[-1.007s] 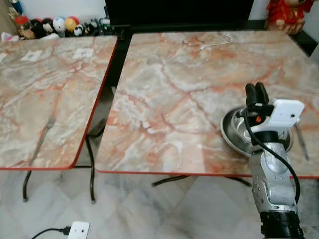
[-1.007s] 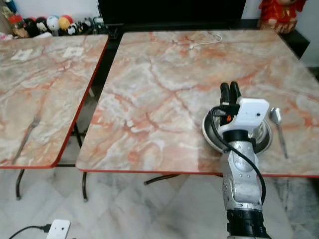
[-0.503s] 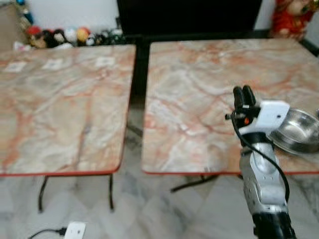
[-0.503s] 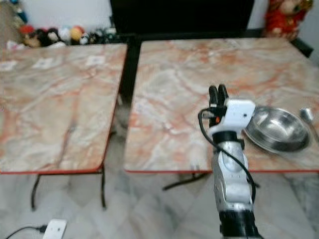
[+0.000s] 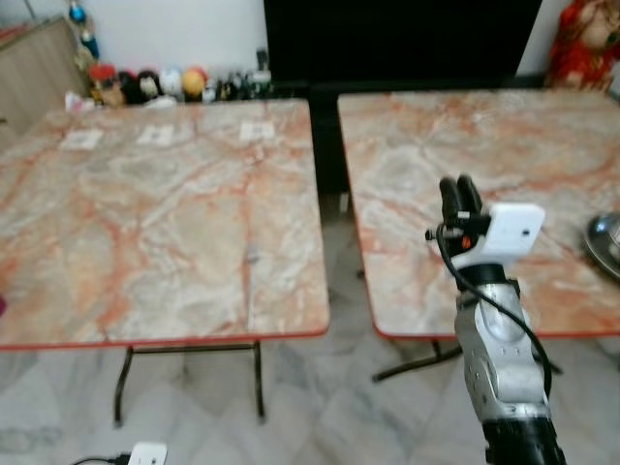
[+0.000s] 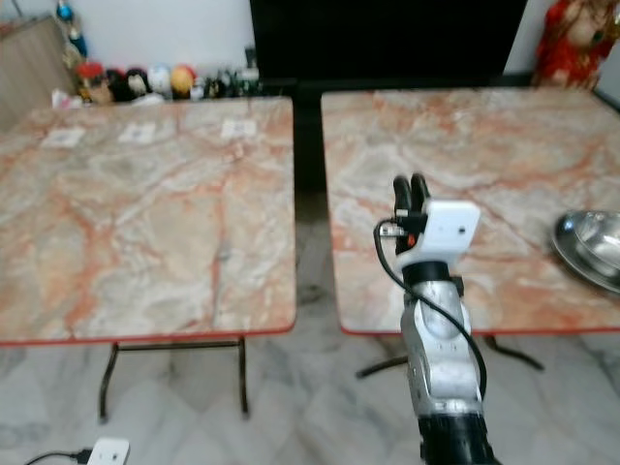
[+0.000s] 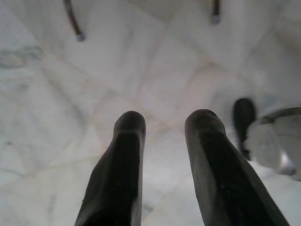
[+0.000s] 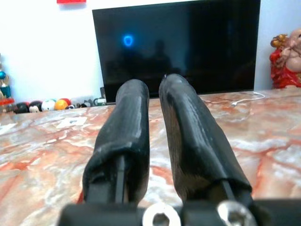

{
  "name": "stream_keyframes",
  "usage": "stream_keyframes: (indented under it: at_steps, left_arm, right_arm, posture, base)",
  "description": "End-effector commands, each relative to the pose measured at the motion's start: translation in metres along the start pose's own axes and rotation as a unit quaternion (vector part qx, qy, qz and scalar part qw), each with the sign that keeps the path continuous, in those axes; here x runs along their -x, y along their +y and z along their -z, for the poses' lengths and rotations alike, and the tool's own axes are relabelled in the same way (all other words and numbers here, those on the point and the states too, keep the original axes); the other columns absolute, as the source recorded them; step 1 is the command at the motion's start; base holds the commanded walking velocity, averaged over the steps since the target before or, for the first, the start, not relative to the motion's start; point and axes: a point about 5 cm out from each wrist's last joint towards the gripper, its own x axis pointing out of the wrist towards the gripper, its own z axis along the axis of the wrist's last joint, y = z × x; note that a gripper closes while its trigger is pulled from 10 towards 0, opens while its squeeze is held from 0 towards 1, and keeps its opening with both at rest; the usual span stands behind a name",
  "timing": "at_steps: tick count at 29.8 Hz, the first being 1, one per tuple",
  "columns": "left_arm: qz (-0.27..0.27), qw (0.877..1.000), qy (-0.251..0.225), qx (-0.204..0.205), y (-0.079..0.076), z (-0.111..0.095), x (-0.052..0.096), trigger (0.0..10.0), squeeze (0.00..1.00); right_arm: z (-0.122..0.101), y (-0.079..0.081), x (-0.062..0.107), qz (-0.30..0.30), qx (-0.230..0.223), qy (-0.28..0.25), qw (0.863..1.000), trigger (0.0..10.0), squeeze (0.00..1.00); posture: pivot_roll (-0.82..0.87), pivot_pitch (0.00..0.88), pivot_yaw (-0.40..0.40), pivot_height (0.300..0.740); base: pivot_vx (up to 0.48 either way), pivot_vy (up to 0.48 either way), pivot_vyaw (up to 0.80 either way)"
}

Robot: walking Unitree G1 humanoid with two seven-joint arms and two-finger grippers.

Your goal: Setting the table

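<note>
The whole view has swung toward the robot's left over the past second: the steel bowl (image 6: 593, 247), which sat just behind the raised right gripper (image 5: 459, 193) a second ago, now lies at the far right edge of the frame, on the right-hand marble table (image 5: 465, 184) near its front edge. The bowl itself seems not to have shifted; the camera turned.

On the left-hand marble table (image 5: 145, 213), a thin grey streak (image 5: 251, 281) near the front right corner may be a fork, but blur leaves that unsure.

The right gripper points forward and slightly up at centre right, fingers pressed nearly together and empty, over the right table's front left part. The left gripper (image 7: 164, 141) hangs low, pointing at the floor (image 7: 155, 61), fingers parted, holding nothing.

If the streak is cutlery, it lies to the lower left of the right gripper, across the gap between the tables, its long axis running roughly front to back. The left arm probably has the shorter reach.
</note>
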Motion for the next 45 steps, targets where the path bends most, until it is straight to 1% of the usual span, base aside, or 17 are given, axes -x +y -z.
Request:
stream_keyframes:
  at_steps: [1,10,15,17,19,22,23,27,29,33,35,37,38,42,43,44,45]
  left_arm:
    - [-0.003,1.000,0.007,0.007,0.002,0.006,0.002,10.0,0.00]
    - [-0.004,1.000,0.005,0.009,0.001,0.006,0.002,10.0,0.00]
    - [-0.005,1.000,-0.001,0.009,0.001,0.003,0.001,10.0,0.00]
    - [-0.006,1.000,-0.002,0.005,0.001,0.002,0.001,10.0,0.00]
    - [-0.003,1.000,-0.009,0.004,-0.005,-0.005,-0.002,10.0,0.00]
    - [0.001,1.000,-0.014,0.003,-0.013,-0.010,-0.004,10.0,0.00]
    - [0.003,1.000,-0.016,0.002,-0.016,-0.013,-0.004,10.0,0.00]
    - [0.004,1.000,-0.017,0.003,-0.017,-0.013,-0.005,10.0,0.00]
    - [0.005,1.000,-0.021,0.005,-0.018,-0.015,-0.005,10.0,0.00]
    - [0.007,1.000,-0.025,0.006,-0.019,-0.017,-0.005,10.0,0.00]
    - [0.007,1.000,-0.025,0.007,-0.018,-0.017,-0.005,10.0,0.00]
    - [0.007,1.000,-0.025,0.008,-0.018,-0.017,-0.005,10.0,0.00]
    - [0.007,1.000,-0.025,0.008,-0.018,-0.017,-0.005,10.0,0.00]
    - [0.008,1.000,-0.027,0.009,-0.017,-0.017,-0.005,10.0,0.00]
    - [0.008,1.000,-0.027,0.009,-0.017,-0.017,-0.005,10.0,0.00]
    - [0.008,1.000,-0.027,0.009,-0.017,-0.018,-0.005,10.0,0.00]
    - [0.008,1.000,-0.028,0.009,-0.017,-0.018,-0.005,10.0,0.00]
  right_arm:
    - [0.004,-0.004,0.002,0.005,0.004,0.014,1.000,10.0,0.00]
    - [0.009,0.003,0.005,-0.008,0.000,0.031,1.000,10.0,0.00]
    - [0.014,0.000,0.005,0.000,-0.004,0.046,0.999,10.0,0.00]
    - [0.016,-0.001,0.005,0.003,-0.005,0.051,0.999,10.0,0.00]
    - [0.022,-0.002,0.004,0.005,-0.001,0.073,0.997,10.0,0.00]
    - [0.028,-0.002,0.005,0.000,-0.009,0.087,0.996,10.0,0.00]
    - [0.034,-0.002,0.005,-0.004,-0.017,0.107,0.994,10.0,1.00]
    - [0.040,-0.003,0.005,-0.006,-0.013,0.121,0.993,10.0,1.00]
    - [0.050,-0.003,0.001,-0.013,-0.009,0.149,0.989,10.0,1.00]
    - [0.069,-0.013,-0.004,0.014,-0.017,0.208,0.978,10.0,1.00]
    - [0.071,-0.014,-0.004,0.016,-0.017,0.213,0.977,10.0,1.00]
    - [0.085,-0.019,-0.006,0.023,-0.004,0.265,0.964,10.0,1.00]
    - [0.087,-0.020,-0.007,0.023,-0.002,0.275,0.961,10.0,1.00]
    - [0.089,-0.016,-0.017,0.013,-0.028,0.286,0.958,10.0,1.00]
    - [0.090,-0.016,-0.019,0.012,-0.031,0.289,0.957,10.0,0.70]
    - [0.090,-0.015,-0.021,0.011,-0.034,0.293,0.955,10.0,0.24]
    - [0.091,-0.014,-0.025,0.011,-0.043,0.303,0.952,10.0,0.00]
  posture:
    - [-0.08,0.047,0.034,0.740]
    - [-0.08,0.075,0.034,0.740]
    - [-0.07,0.086,0.034,0.740]
    - [-0.07,0.089,0.035,0.740]
    - [-0.07,0.093,0.036,0.740]
    - [-0.06,0.096,0.037,0.740]
    - [-0.06,0.096,0.037,0.740]
    - [-0.06,0.095,0.037,0.740]
    - [-0.06,0.096,0.039,0.740]
    - [-0.05,0.095,0.039,0.740]
    - [-0.05,0.095,0.039,0.740]
    - [-0.05,0.095,0.043,0.740]
    - [-0.05,0.095,0.043,0.740]
    - [-0.05,0.096,0.045,0.740]
    - [-0.04,0.096,0.045,0.740]
    - [-0.04,0.095,0.045,0.740]
    - [-0.04,0.096,0.046,0.740]
  base:
    - [0.000,0.480,0.00]
    - [0.000,0.480,0.00]
    - [0.000,0.452,0.00]
    - [0.000,0.000,0.00]
    - [0.000,0.000,0.00]
    - [0.000,0.000,0.00]
    - [0.000,0.000,0.00]
    - [0.000,0.000,0.00]
    - [0.000,0.000,0.00]
    - [0.000,0.000,0.00]
    - [0.000,0.000,0.00]
    - [0.000,0.000,0.00]
    - [0.000,0.000,0.00]
    - [0.000,0.000,0.00]
    - [0.000,0.000,0.00]
    - [0.000,0.000,0.00]
    - [0.000,0.000,0.00]
